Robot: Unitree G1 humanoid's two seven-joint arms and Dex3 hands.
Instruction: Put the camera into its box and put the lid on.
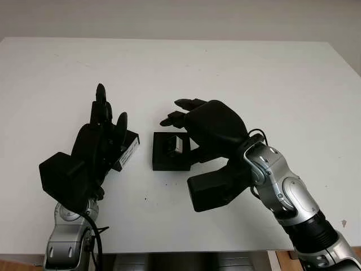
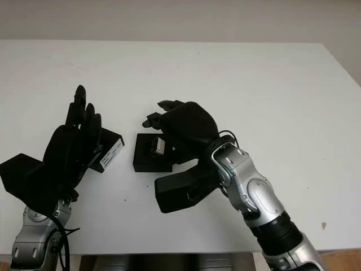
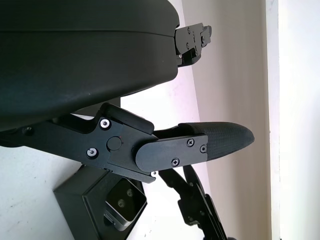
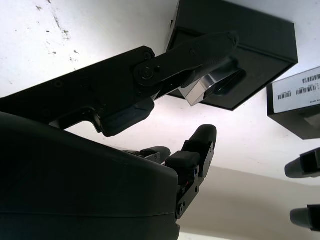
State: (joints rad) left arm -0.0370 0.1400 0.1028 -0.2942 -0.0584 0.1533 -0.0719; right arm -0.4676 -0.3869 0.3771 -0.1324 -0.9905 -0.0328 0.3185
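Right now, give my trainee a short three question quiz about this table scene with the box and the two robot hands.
1. True or false: the small silver camera sits in the open black box.
2. Which hand is over the box: A) left hand B) right hand?
3. Fill in: the black lid with the white label lies by the ___ hand.

Key: 1 true; 2 B; 3 left.

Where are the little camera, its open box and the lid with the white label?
camera (image 1: 174, 145), left eye view, on its silver body inside the box.
box (image 1: 163, 161), left eye view, on its near black edge.
lid (image 2: 111, 153), right eye view, on its white label.
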